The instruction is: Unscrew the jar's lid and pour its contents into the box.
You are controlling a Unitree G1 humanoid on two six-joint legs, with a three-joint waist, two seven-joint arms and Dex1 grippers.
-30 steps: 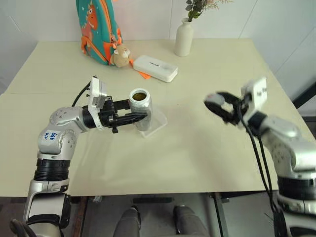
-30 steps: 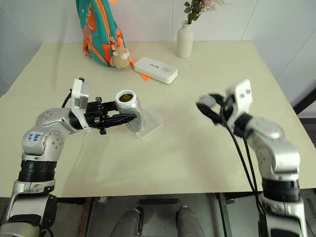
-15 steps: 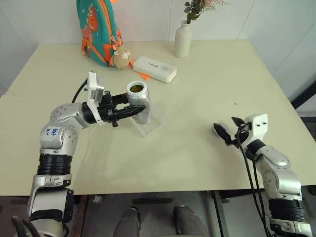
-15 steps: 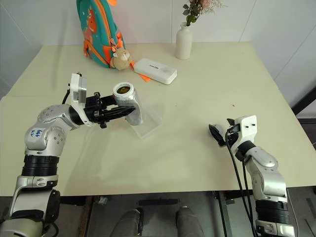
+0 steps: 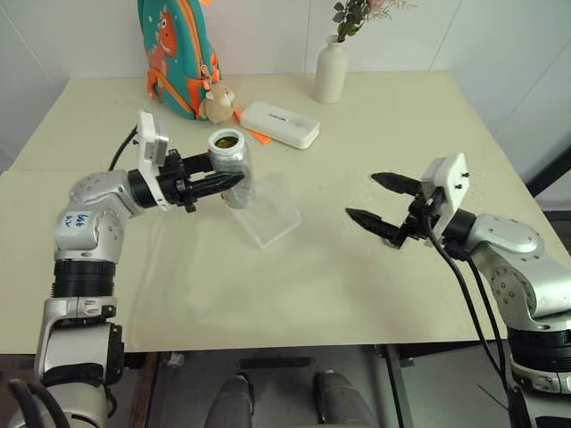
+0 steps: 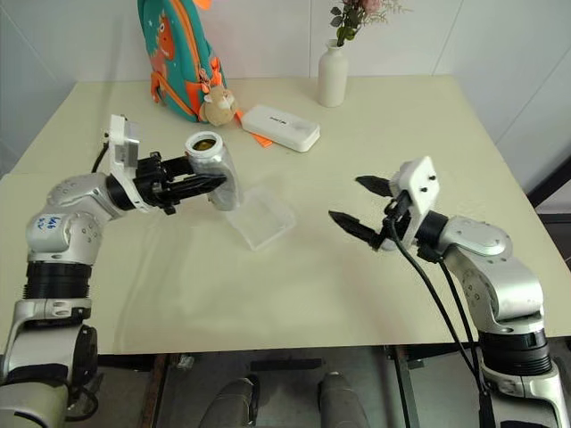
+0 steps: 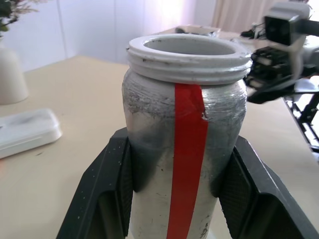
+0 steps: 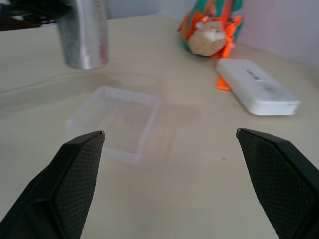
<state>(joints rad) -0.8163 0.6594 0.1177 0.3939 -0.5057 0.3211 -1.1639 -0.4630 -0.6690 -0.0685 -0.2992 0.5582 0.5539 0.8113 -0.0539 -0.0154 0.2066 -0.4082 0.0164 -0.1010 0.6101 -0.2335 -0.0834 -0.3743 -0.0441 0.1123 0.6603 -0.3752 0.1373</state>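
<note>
My left gripper (image 5: 235, 179) is shut on the jar (image 5: 232, 168), holding it nearly upright above the table, just left of the box (image 5: 264, 214). The jar (image 7: 184, 149) is silver with a red stripe, its white threaded mouth is open, and brown contents (image 5: 226, 141) show inside. The black fingers (image 7: 107, 199) clamp its sides. The box (image 8: 114, 119) is shallow, clear and empty, and lies flat on the table. My right gripper (image 5: 360, 195) hovers open and empty right of the box, pointing toward it. The lid is mostly hidden under my right gripper.
A white oblong case (image 5: 280, 123) lies behind the box. A teal and orange backpack (image 5: 177, 53) with a small plush toy (image 5: 217, 101) stands at the back left. A white vase (image 5: 331, 69) with flowers stands at the back.
My right gripper dipped to the table at the right, opened, then rose and swung back towards the middle, empty. My left gripper carried the jar a little to the left of the box.
</note>
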